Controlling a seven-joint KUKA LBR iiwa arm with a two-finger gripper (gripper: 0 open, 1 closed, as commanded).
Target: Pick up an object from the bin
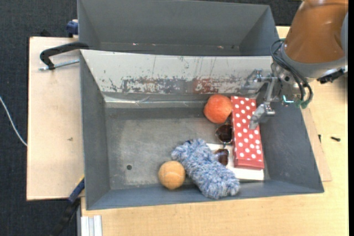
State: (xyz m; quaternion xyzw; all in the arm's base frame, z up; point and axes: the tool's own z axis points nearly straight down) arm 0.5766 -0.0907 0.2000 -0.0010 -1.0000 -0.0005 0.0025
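Red box with white polka dots lay flat in the right half of the grey metal bin, long side running back to front. It sat on a flat white slab that stuck out past its front end. Gripper was over the box's back right corner, at or just above the top face; contact couldn't be confirmed. How wide the gripper stood couldn't be read from this angle. Bin held 6 things, all in the right and front-centre area. 1 smooth orange ball touched the box's back left corner, near the back wall. Dark glossy sunglasses lay just left of the box, between the orange ball and a lumpy blue-grey fuzzy knit piece. The knit piece lay at front centre, its right end over the white slab. 1 tan ball touched its left end, near the front wall. Bin floor was scuffed matte metal; the back wall carried reddish scratch marks. Arm with orange cover came in over the right rim.
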